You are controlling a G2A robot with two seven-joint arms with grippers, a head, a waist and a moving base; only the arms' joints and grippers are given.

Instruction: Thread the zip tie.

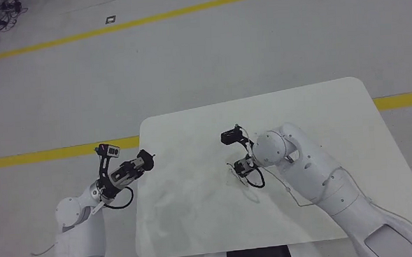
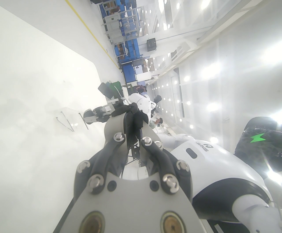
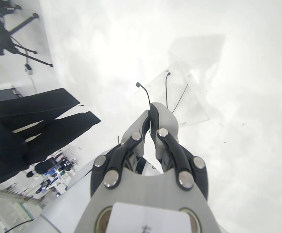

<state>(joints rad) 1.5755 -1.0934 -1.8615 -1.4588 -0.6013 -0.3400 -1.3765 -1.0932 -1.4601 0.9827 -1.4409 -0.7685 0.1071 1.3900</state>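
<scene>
The task seems to be at its early part: one zip tie (image 3: 145, 92) is picked up, but I judge that the threading itself is not yet done, because the small square head of the tie stands free and no tail passes through it. The right gripper (image 3: 151, 110) is clenched on this tie above the middle of the table (image 1: 318, 122). The strap is pinched between the two pads, and the head end sticks out beyond the fingertips, a little curved. Just beyond the fingertips, two spare ties (image 3: 166, 88) lie on a clear plastic sheet (image 3: 198, 103) that rests flat on the table. The left gripper (image 2: 132, 112) is at the left edge of the table, well apart from the held tie. Its fingers, covered with black material, are pressed together, and I cannot make out anything between them. What is left, in my judgement, is to bring the tail to the head and push it through.
</scene>
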